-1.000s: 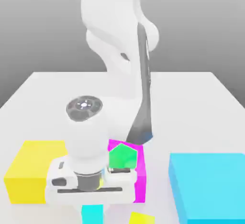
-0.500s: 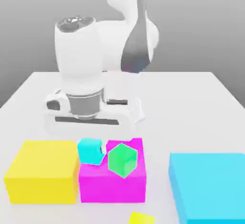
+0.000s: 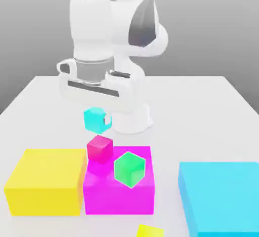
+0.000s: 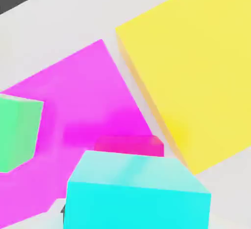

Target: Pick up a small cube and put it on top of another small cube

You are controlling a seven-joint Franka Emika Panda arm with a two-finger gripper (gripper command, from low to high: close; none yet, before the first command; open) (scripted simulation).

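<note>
The gripper point(image 3: 96, 115) hangs in the air, pointing down, and squeezes tight on the cyan cube point(image 3: 95, 120). The cube is off the table, lifted up. In the hand view the cyan cube point(image 4: 137, 191) sits close to the camera, and a thin strip of the pink cube point(image 4: 130, 145) peeks out just past its far edge.

The pink cube point(image 3: 99, 148) rests on the magenta block point(image 3: 119, 193), near the block's corner. In the exterior view it is at about 6 o'clock from the cyan cube, a touch toward the exterior view's right, with a clear gap of air between them. A green cube point(image 3: 129, 169) sits on the same block, at about 4 o'clock from the pink one. The yellow block point(image 3: 44, 188) stands just beside the magenta block.

So the picking up looks done, and the carrying step is on. Next, the arm likely needs to line the cyan cube up right over the pink one, go down slowly until they touch, and only then let go. The pink top is small, so the aim has to be good or the cube may slide off.
</note>
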